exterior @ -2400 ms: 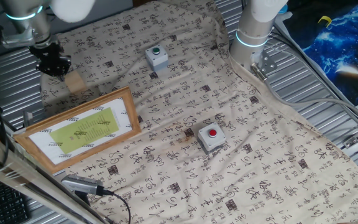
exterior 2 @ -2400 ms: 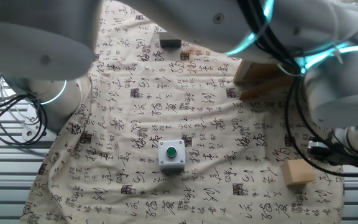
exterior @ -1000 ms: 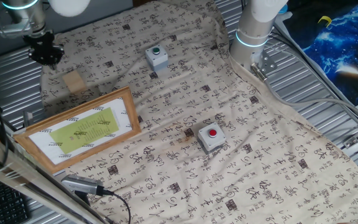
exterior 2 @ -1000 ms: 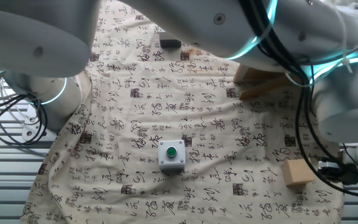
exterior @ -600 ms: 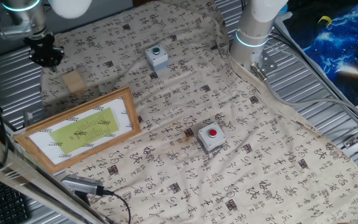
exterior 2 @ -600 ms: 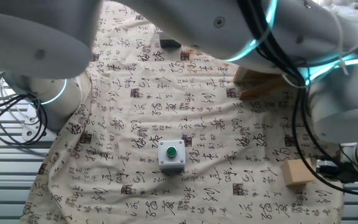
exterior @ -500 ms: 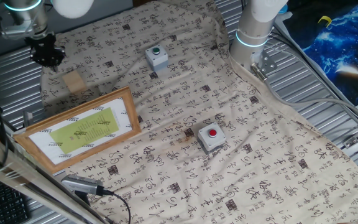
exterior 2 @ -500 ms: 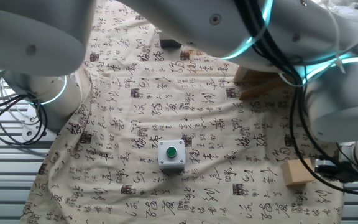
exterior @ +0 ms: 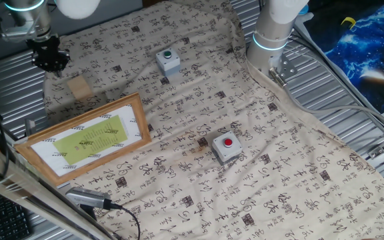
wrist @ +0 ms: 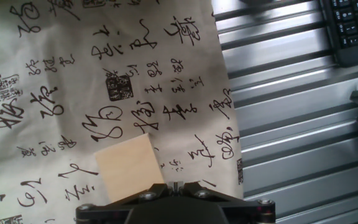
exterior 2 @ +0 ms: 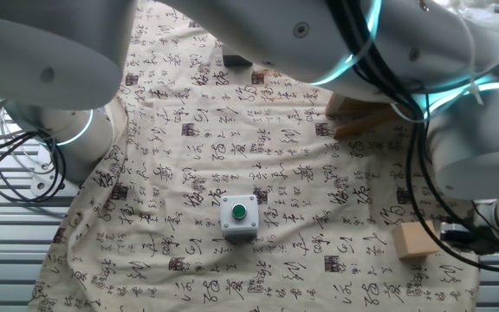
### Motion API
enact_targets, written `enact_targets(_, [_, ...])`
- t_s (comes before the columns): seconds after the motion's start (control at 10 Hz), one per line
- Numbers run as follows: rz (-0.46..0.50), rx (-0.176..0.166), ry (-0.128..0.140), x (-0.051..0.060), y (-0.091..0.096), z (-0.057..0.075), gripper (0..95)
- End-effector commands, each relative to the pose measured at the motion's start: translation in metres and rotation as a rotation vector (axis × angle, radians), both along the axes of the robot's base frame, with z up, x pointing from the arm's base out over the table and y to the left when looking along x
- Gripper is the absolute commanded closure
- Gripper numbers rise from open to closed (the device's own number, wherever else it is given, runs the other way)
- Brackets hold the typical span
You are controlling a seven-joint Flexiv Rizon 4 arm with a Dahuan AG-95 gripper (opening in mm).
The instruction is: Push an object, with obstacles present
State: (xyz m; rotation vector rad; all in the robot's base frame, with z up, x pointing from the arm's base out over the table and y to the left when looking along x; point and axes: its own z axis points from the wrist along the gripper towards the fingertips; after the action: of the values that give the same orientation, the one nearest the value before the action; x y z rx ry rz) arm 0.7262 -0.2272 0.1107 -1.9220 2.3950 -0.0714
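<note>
The object, a plain light-tan wooden block [exterior: 79, 87], lies on the patterned cloth near the table's far left edge, just behind the middle of the picture's back edge. In the other fixed view the block [exterior 2: 414, 241] sits at the lower right. My gripper [exterior: 52, 65] hangs a short way behind and left of the block, apart from it, fingers together with nothing between them. The hand view looks down on the block [wrist: 129, 167] just left of my shut gripper [wrist: 176, 185], close to the cloth's edge.
Obstacles: a wood-framed yellow-green picture [exterior: 85, 139] lies right in front of the block, a grey box with a green button [exterior: 168, 61] stands at the back middle, and a grey box with a red button [exterior: 227, 147] sits mid-cloth. Ribbed metal table [wrist: 291, 124] borders the cloth.
The gripper, close over the block 2.4 s ago, has drawn back up and left, away from it. Over the last second it has barely shifted. The block stays put.
</note>
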Motion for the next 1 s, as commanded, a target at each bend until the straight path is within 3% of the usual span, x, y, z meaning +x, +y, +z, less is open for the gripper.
enact_targets(0.1, [-0.004, -0.012, 0.002, -0.0008, -0.0001, -0.0001, 95.0])
enact_targets(0.6, [0.023, -0.003, -0.005, -0.0016, -0.0008, -0.0010, 95.0])
enact_targets(0.8, [0.124, 0.038, 0.047, -0.0016, -0.0008, -0.0010, 95.0])
enact_targets(1.0, [0.135, 0.031, 0.071, -0.0016, -0.0008, -0.0010, 95.0])
